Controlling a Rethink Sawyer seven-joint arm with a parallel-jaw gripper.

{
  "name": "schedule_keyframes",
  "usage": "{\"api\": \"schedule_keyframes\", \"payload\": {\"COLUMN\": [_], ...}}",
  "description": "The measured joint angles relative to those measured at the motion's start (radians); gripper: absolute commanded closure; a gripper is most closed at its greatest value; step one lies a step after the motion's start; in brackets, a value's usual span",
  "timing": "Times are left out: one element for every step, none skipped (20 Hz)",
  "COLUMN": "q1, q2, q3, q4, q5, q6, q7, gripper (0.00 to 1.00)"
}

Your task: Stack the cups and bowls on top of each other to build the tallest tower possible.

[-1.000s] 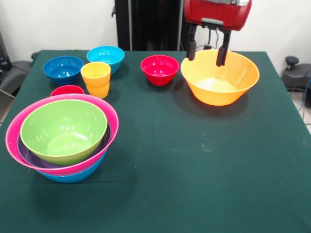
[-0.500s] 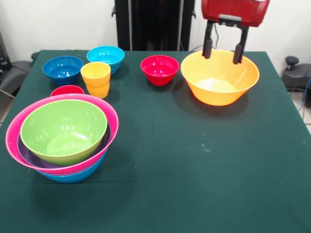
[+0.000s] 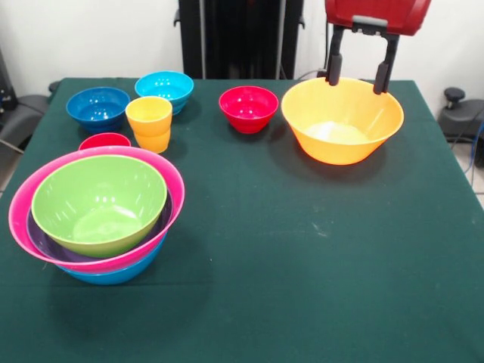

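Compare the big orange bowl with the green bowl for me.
The orange bowl stands alone on the table, under the open hand; the green bowl sits nested in the pink bowl of the pile. The orange bowl is wider than the green bowl. Both are glossy, round, upright and empty.

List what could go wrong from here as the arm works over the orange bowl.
1. The gripper hangs open over the far rim of the orange bowl; a pinch on that thin, sloped wall may slip or tip the bowl.
2. The small red bowl sits close beside it, so a drag toward the tower might knock it.
3. The tower's green bowl looks off-centre inside the pink bowl; adding a wide bowl could leave it tilted.
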Motion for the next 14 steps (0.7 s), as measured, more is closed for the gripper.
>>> {"api": "schedule_keyframes", "payload": {"q1": [0.003, 0.008, 0.01, 0.011, 0.014, 0.015, 0.017, 0.017, 0.02, 0.024, 0.027, 0.031, 0.034, 0.036], "q2": [0.0, 0.0, 0.0, 0.0, 0.0, 0.0, 0.0, 0.0, 0.0, 0.0, 0.0, 0.0, 0.001, 0.001], "q3": [-0.004, -0.012, -0.015, -0.017, -0.022, -0.023, -0.025, -0.026, -0.03, -0.034, -0.038, -0.041, -0.046, -0.048], "q4": [0.0, 0.0, 0.0, 0.0, 0.001, 0.002, 0.004, 0.004, 0.007, 0.009, 0.01, 0.012, 0.012, 0.012], "q5": [0.004, 0.013, 0.016, 0.018, 0.027, 0.03, 0.036, 0.038, 0.046, 0.052, 0.055, 0.059, 0.062, 0.064], "q6": [0.0, 0.0, 0.0, 0.0, 0.0, -0.001, -0.002, -0.003, -0.006, -0.01, -0.013, -0.015, -0.017, -0.019], "q7": [0.0, 0.0, 0.0, 0.0, 0.0, 0.0, 0.0, 0.0, 0.0, 0.0, 0.0, 0.0, 0.0, 0.0], "gripper": [0.0, 0.0, 0.0, 0.0, 0.0, 0.0, 0.0, 0.0, 0.0, 0.0, 0.0, 0.0, 0.0, 0.0]}}
